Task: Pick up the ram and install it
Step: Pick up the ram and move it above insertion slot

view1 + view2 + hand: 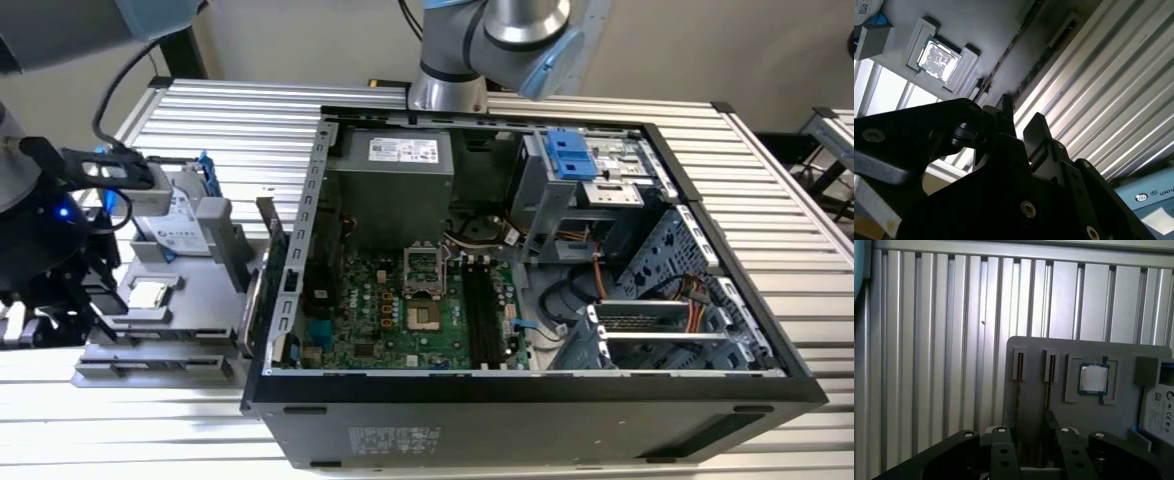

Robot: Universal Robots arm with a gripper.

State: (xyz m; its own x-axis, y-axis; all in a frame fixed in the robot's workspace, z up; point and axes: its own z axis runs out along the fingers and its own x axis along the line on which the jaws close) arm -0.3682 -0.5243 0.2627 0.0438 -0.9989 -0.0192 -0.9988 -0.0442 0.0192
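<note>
First wrist view: gripper (1028, 424) hovers over grey tray (1034, 347) on slatted table (929, 340). Jaws apart, clamping nothing. Ram (1047, 395) stands on edge in tray slot, a thin dark line just ahead of gripper. CPU chip (1093, 378) lies beside slots.
Second wrist view: fingers (1036, 129) near tray.
Exterior view: tray at exterior view's left of open computer case (534, 400).

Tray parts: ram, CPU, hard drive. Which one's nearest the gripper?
The ram: the thin dark strip edge-on in a slot of the tray, just ahead of the gripper. The square silver CPU and the hard drive lie farther off.
</note>
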